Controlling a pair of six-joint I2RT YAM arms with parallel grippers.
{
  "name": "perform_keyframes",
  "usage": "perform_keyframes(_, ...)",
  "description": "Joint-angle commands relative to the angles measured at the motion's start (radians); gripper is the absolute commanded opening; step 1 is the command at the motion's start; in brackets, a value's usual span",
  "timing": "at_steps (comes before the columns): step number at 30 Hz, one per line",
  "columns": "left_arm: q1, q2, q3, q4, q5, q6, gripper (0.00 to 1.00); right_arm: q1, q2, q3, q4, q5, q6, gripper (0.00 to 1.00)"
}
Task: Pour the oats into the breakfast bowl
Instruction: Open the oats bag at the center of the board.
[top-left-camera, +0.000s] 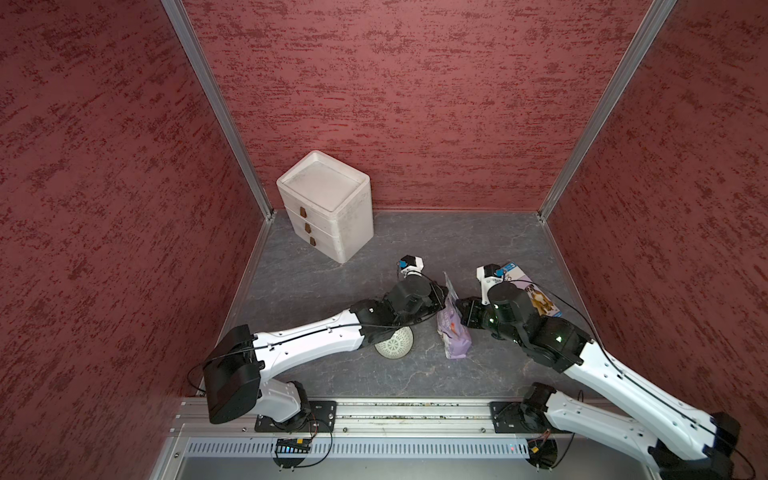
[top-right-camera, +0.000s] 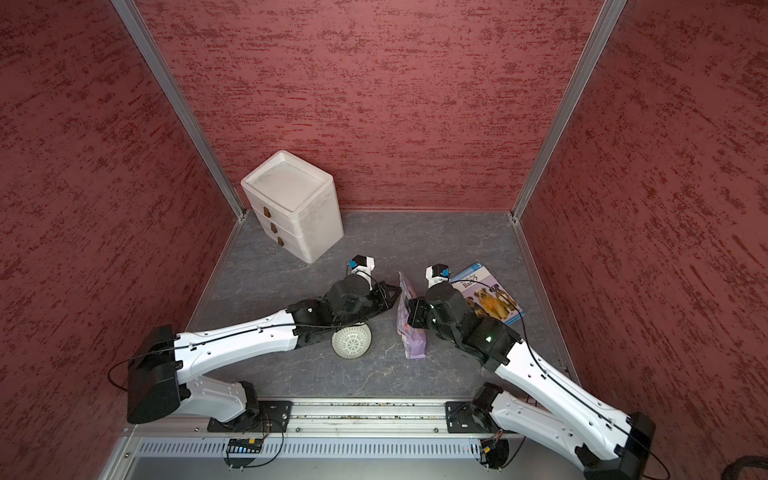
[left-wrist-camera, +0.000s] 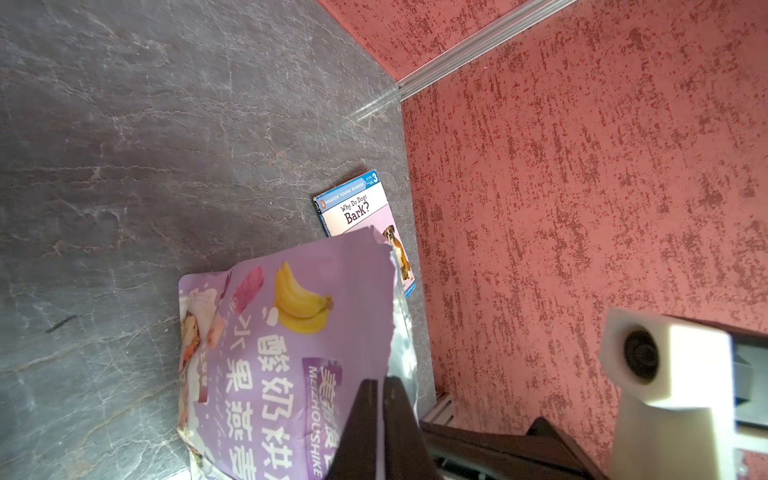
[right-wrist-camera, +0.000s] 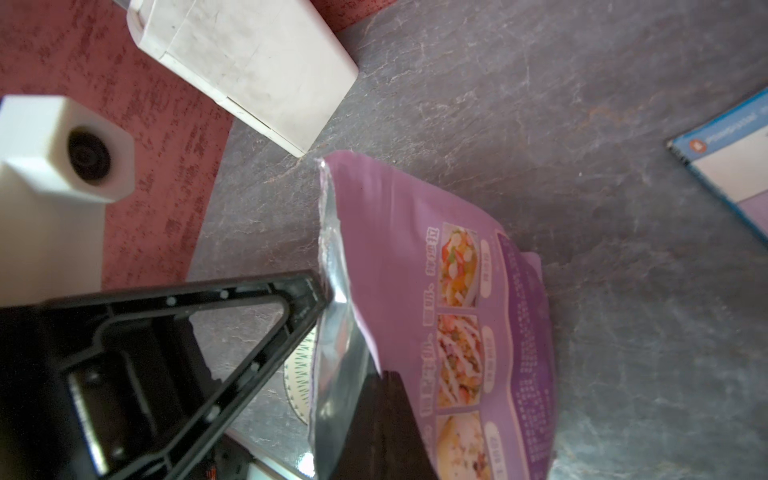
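Right gripper (top-left-camera: 458, 306): clamped on pouch (top-left-camera: 455, 338) wall beside torn mouth. Left gripper (top-left-camera: 445, 293): narrow at opposite lip, hold unclear. Pouch upright on table (top-left-camera: 415, 249), oats unseen inside; bowl (top-left-camera: 395, 345) just beside. Step, seemingly: securing pouch. Next: lift, carry over bowl, tip mouth down slowly.

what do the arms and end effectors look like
The left arm and right arm have white shells, black joints and a thin black cable each; the right shows green lights. The left end effector and right end effector are black; the left's fingers are open triangular frames.
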Motion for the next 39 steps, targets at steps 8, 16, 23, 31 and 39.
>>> perform_keyframes(8,-0.013,0.019,0.070,-0.133,0.074,0.081,0.36,-0.002,-0.004,-0.007,0.044,0.010,0.025,0.00)
perform_keyframes(16,-0.015,0.039,0.083,-0.166,0.091,0.059,0.41,-0.002,-0.010,-0.021,0.074,-0.015,0.024,0.00)
perform_keyframes(23,-0.012,-0.050,0.063,-0.180,-0.011,0.073,0.45,-0.002,-0.011,-0.036,0.091,-0.032,0.031,0.00)
perform_keyframes(31,-0.012,-0.035,0.056,-0.129,0.014,0.055,0.55,-0.002,-0.012,-0.041,0.114,-0.054,0.032,0.00)
perform_keyframes(39,-0.013,0.029,0.105,-0.187,0.044,0.044,0.46,-0.002,-0.034,-0.052,0.117,-0.049,0.034,0.00)
